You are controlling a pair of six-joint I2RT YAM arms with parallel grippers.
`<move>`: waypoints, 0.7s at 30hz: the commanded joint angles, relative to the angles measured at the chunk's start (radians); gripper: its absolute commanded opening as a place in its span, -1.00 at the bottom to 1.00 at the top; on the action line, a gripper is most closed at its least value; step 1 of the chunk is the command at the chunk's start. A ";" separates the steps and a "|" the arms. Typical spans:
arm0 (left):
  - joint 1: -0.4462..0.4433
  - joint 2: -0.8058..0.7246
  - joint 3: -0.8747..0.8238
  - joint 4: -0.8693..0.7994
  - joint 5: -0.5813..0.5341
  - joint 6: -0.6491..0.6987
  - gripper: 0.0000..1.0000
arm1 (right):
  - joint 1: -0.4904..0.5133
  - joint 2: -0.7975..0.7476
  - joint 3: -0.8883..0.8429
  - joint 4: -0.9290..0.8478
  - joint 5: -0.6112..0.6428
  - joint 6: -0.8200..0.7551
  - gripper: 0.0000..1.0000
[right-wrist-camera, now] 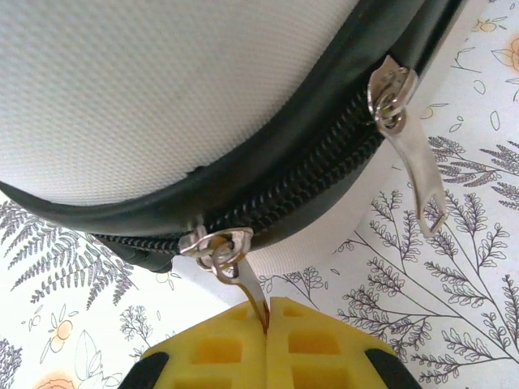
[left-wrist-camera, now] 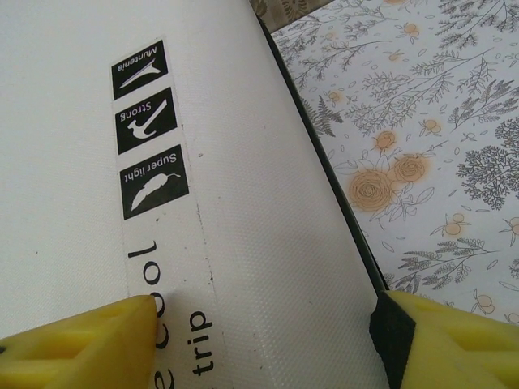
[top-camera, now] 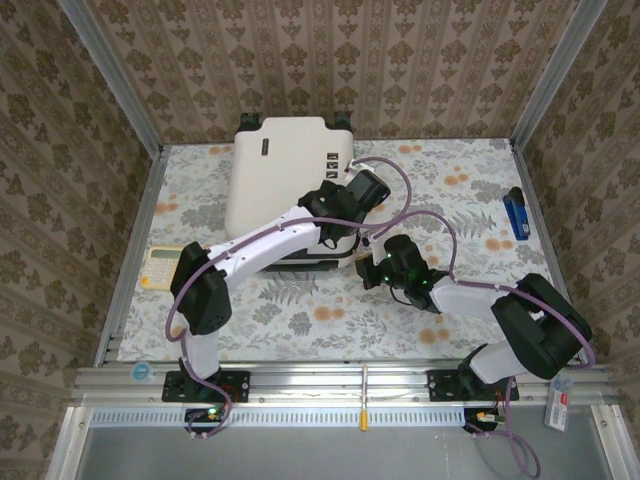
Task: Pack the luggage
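The luggage [top-camera: 275, 175] lies closed on the floral cloth, a cream-white shell [left-wrist-camera: 243, 203] with black printed marks [left-wrist-camera: 150, 121]. My left gripper [top-camera: 338, 205] hovers at its right edge. Its yellow fingers [left-wrist-camera: 81, 340] stand apart: one on the shell's top, the other past the dark seam, with nothing pinched in the left gripper [left-wrist-camera: 263, 332]. At the suitcase's near right corner my right gripper [top-camera: 368, 262] is shut on a metal zipper pull [right-wrist-camera: 243, 279], and the right gripper [right-wrist-camera: 268, 324] has its pads pressed together on the tab. A second zipper pull [right-wrist-camera: 413, 154] hangs loose farther along the black zipper [right-wrist-camera: 300, 178].
A yellow calculator-like item [top-camera: 162, 265] lies at the cloth's left edge. A blue stapler [top-camera: 516, 214] sits at the right edge. Metal frame rails [top-camera: 130, 250] and patterned walls enclose the table. Bare floral cloth [top-camera: 300, 310] stretches between the luggage and the arm bases.
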 commanded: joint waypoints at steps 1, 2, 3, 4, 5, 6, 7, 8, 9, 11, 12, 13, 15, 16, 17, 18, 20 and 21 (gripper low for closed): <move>0.048 0.062 -0.080 -0.234 -0.003 0.018 0.39 | -0.039 -0.039 0.030 0.005 0.008 0.011 -1.00; 0.046 0.066 -0.089 -0.240 -0.001 0.017 0.38 | -0.042 -0.039 0.040 -0.008 0.016 0.018 -1.00; 0.042 0.067 -0.100 -0.243 0.003 0.015 0.38 | -0.046 -0.033 0.051 -0.020 0.020 0.028 -1.00; 0.039 0.065 -0.110 -0.242 0.005 0.014 0.37 | -0.051 -0.028 0.060 -0.028 0.026 0.037 -1.00; 0.037 0.063 -0.121 -0.242 0.007 0.011 0.37 | -0.056 -0.023 0.067 -0.032 0.027 0.051 -1.00; 0.032 0.057 -0.132 -0.239 0.011 0.009 0.37 | -0.061 -0.020 0.074 -0.034 0.028 0.065 -1.00; 0.030 0.054 -0.141 -0.237 0.014 0.009 0.37 | -0.063 -0.018 0.080 -0.036 0.027 0.078 -1.00; 0.029 0.051 -0.148 -0.236 0.016 0.008 0.37 | -0.064 -0.016 0.085 -0.037 0.025 0.090 -1.00; 0.027 0.049 -0.153 -0.236 0.019 0.007 0.37 | -0.065 -0.016 0.092 -0.038 0.026 0.103 -1.00; 0.025 0.044 -0.162 -0.234 0.022 0.006 0.36 | -0.067 -0.011 0.110 -0.049 0.027 0.128 -1.00; 0.023 0.043 -0.165 -0.234 0.025 0.005 0.36 | -0.067 -0.008 0.120 -0.055 0.029 0.144 -1.00; 0.021 0.041 -0.169 -0.231 0.027 0.006 0.36 | -0.068 -0.006 0.128 -0.057 0.032 0.160 -1.00; 0.019 0.038 -0.178 -0.225 0.035 0.005 0.36 | -0.070 -0.001 0.141 -0.065 0.036 0.193 -1.00; 0.018 0.035 -0.182 -0.220 0.040 0.006 0.36 | -0.071 0.001 0.150 -0.073 0.042 0.220 -1.00; 0.017 0.032 -0.186 -0.218 0.045 0.006 0.35 | -0.074 0.004 0.155 -0.082 0.047 0.237 -1.00; 0.017 0.030 -0.190 -0.215 0.048 0.005 0.35 | -0.074 0.005 0.162 -0.089 0.055 0.257 -1.00; 0.015 0.025 -0.197 -0.212 0.052 0.003 0.35 | -0.078 0.005 0.170 -0.102 0.074 0.298 -1.00; 0.016 0.022 -0.202 -0.211 0.052 0.003 0.35 | -0.084 0.005 0.172 -0.106 0.081 0.322 -1.00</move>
